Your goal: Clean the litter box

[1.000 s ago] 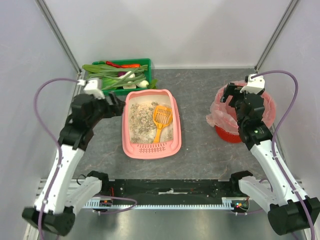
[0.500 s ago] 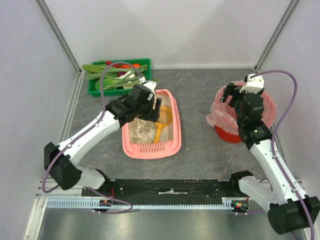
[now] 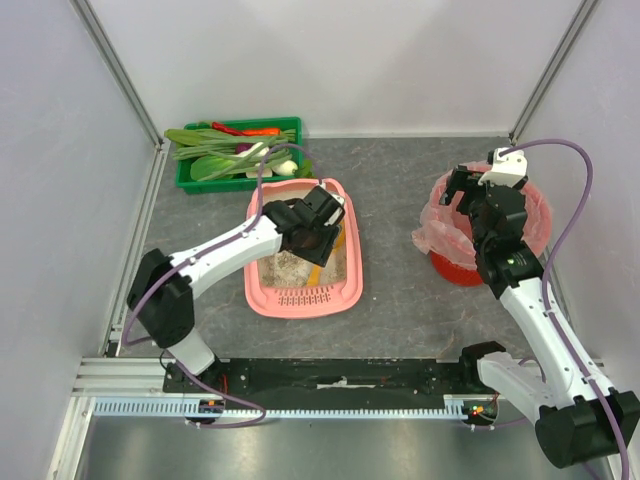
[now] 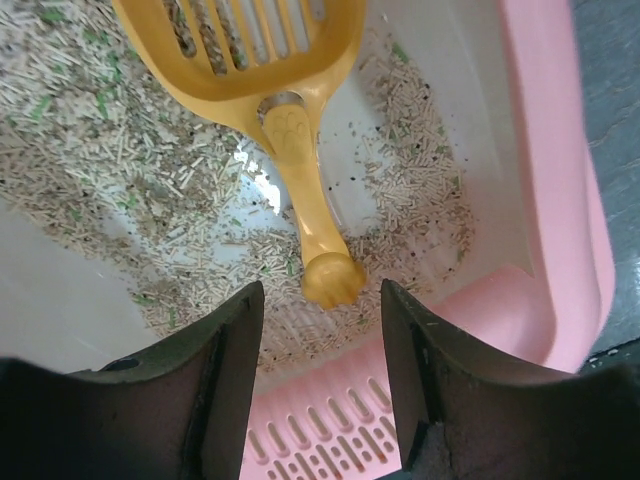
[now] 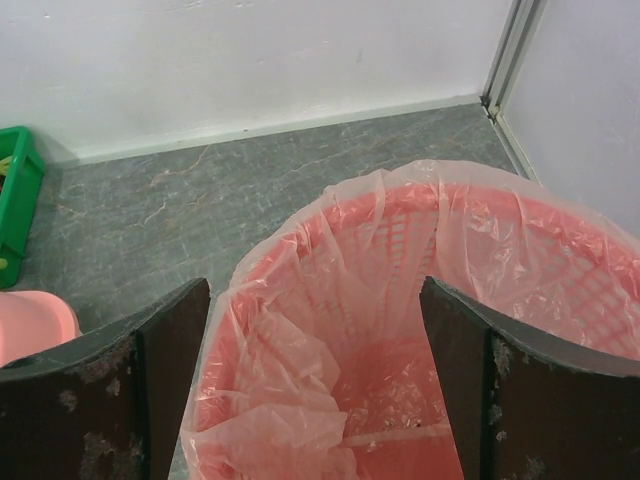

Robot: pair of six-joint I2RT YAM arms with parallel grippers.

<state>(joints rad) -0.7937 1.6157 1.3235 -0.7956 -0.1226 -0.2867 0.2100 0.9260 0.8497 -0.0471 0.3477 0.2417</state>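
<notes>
The pink litter box (image 3: 300, 300) lies mid-table with grey-beige litter and a yellow-orange scoop (image 3: 342, 234) in it. My left gripper (image 3: 318, 228) hovers open over the box. In the left wrist view the scoop (image 4: 296, 160) lies flat on the litter, its paw-shaped handle end between and just beyond my open left gripper (image 4: 320, 300), not touched. The box's pink rim (image 4: 560, 200) and slotted ledge show below. My right gripper (image 3: 460, 188) is open and empty above the red bin; it shows spread wide in the right wrist view (image 5: 315, 290).
A red bin with a pink bag (image 3: 440, 238) stands at the right; its inside (image 5: 400, 330) holds a few litter bits. A green vegetable crate (image 3: 235, 150) sits at the back left, behind the box. White walls enclose the table.
My left arm has swung right from beside the box's left side to over the box, above the scoop. The right arm has not moved.
</notes>
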